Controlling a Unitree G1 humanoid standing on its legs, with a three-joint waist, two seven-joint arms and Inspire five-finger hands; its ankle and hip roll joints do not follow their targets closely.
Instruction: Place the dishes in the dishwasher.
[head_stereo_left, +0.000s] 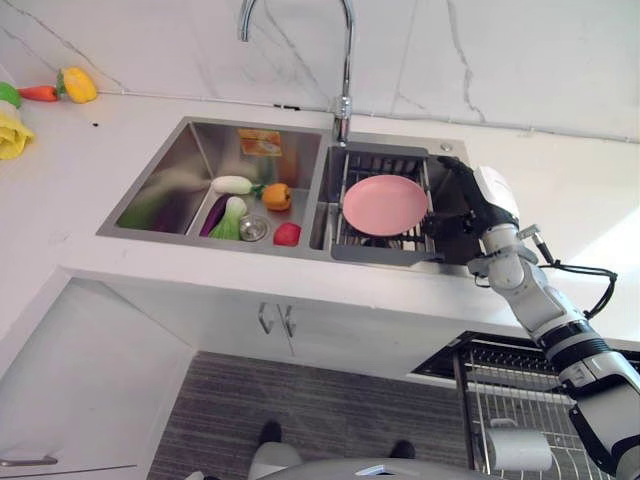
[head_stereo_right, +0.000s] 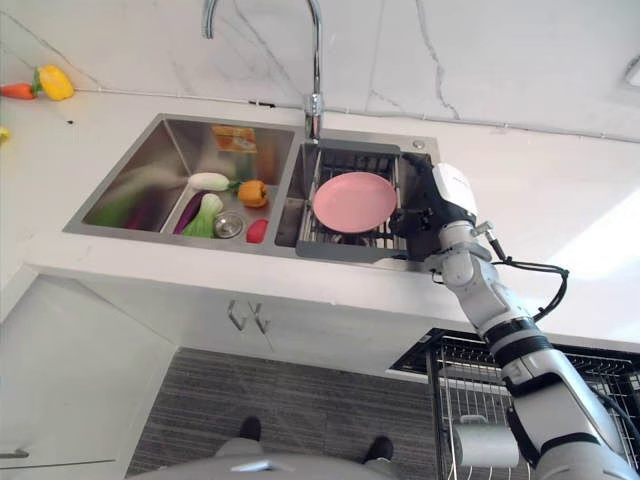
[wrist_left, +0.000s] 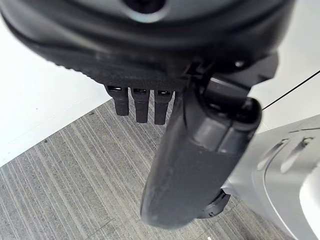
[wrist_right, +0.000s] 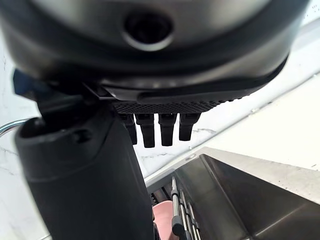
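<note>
Pink plate (head_stereo_left: 385, 204) flat on sink rack (head_stereo_left: 352, 250), right robot hand (head_stereo_left: 462, 212) beside its rim, fingers straight, holding nothing

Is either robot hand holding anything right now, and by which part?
Nothing is held. The right robot hand hovers open beside the pink plate; the left robot hand hangs open over the floor.

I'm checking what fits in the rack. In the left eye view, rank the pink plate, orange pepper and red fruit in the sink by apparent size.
1. pink plate, clearly the largest.
2. orange pepper.
3. red fruit, close to the pepper in size, so that order is unsure.
</note>
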